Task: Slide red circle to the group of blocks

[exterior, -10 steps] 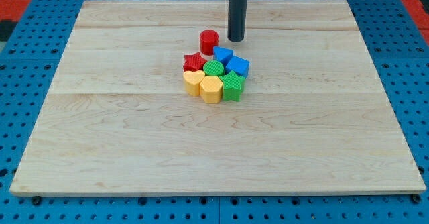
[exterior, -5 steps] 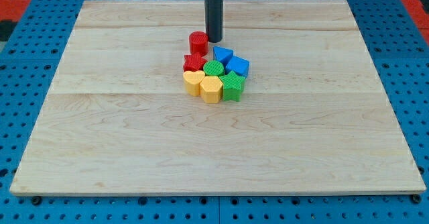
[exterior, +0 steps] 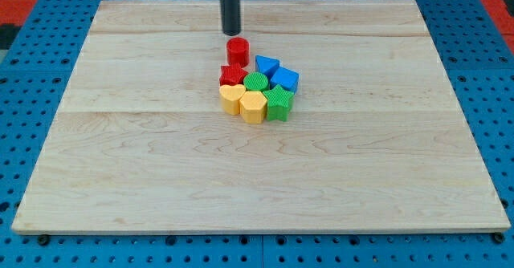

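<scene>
The red circle [exterior: 237,51] stands on the wooden board [exterior: 161,156], just above the red star [exterior: 233,75] at the upper left of the group. The group holds the red star, a green circle [exterior: 256,81], two blue blocks [exterior: 267,65] [exterior: 285,79], a green star [exterior: 279,103], a yellow heart [exterior: 231,98] and a yellow hexagon [exterior: 252,106], packed together. My tip [exterior: 231,33] is just above the red circle toward the view's top, slightly to its left, with a small gap.
The board lies on a blue pegboard surface [exterior: 32,99] that shows on all sides. Red mat patches [exterior: 16,3] show at the top corners.
My tip moved left from the red circle's right side to above it. The red circle slid left and slightly down, and stands over the red star.
</scene>
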Robot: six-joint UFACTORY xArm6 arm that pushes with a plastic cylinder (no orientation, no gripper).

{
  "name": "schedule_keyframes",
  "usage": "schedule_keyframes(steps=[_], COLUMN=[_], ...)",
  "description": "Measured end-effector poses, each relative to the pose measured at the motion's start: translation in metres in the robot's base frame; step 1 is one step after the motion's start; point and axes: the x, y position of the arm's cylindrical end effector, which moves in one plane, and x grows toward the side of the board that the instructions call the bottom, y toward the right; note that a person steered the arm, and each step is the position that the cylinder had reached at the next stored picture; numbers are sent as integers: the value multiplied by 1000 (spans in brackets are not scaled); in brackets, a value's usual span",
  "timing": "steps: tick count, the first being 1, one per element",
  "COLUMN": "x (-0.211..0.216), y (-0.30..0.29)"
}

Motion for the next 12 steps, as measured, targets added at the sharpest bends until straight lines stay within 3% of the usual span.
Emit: schedule_keyframes(steps=[2, 8, 12], x=[23, 17, 35], y=[-5, 1, 2])
